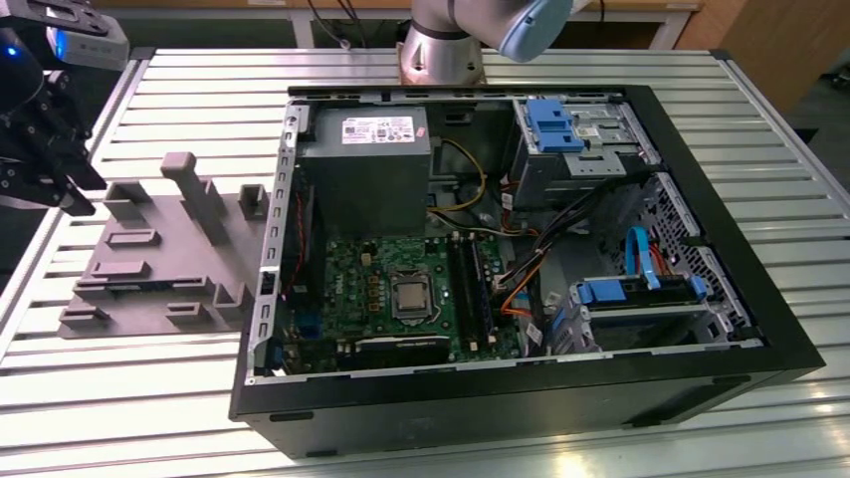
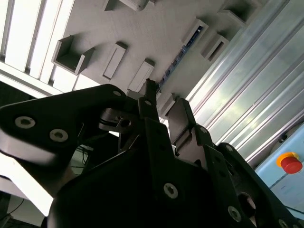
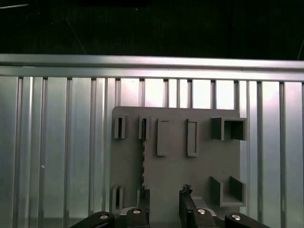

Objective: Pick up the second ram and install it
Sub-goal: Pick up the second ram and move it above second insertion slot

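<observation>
The second ram (image 3: 142,161) stands on edge in a slot of the grey holder plate (image 3: 175,171), showing as a thin dark strip. In the second wrist view it appears as a narrow blue-green strip (image 2: 181,56) on the holder (image 2: 156,28). My gripper (image 3: 165,203) hovers above the holder's near edge, open, with nothing between its fingers (image 3: 187,204). The ram lines up roughly with one finger rather than with the gap. In the exterior view the gripper (image 1: 67,189) hangs over the exterior view's left end of the table, beside the holder (image 1: 159,259).
An open black computer case (image 1: 531,398) lies on the slatted metal table (image 1: 173,100), right of the holder in the exterior view. Inside it are a green motherboard (image 1: 398,289) with long black memory slots (image 1: 472,289), a grey power supply (image 1: 361,164) and loose cables.
</observation>
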Robot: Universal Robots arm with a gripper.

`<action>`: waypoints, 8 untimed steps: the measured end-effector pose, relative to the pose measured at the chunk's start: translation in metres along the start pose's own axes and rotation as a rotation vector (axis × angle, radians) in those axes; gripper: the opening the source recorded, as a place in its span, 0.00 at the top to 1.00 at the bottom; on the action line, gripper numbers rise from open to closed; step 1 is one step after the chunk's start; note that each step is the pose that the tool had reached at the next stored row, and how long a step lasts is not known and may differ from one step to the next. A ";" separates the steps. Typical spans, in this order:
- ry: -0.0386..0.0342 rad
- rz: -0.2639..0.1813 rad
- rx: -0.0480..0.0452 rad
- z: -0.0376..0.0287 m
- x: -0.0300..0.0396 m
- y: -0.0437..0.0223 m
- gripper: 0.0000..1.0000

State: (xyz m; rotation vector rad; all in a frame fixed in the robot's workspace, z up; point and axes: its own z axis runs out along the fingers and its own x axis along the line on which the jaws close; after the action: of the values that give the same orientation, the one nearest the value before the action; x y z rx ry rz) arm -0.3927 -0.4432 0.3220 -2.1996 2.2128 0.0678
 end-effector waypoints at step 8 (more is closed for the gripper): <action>0.0000 0.000 0.0017 0.0061 0.0003 -0.0001 0.62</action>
State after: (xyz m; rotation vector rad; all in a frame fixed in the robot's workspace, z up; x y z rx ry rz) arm -0.3927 -0.4432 0.3159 -2.1988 2.2119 0.0660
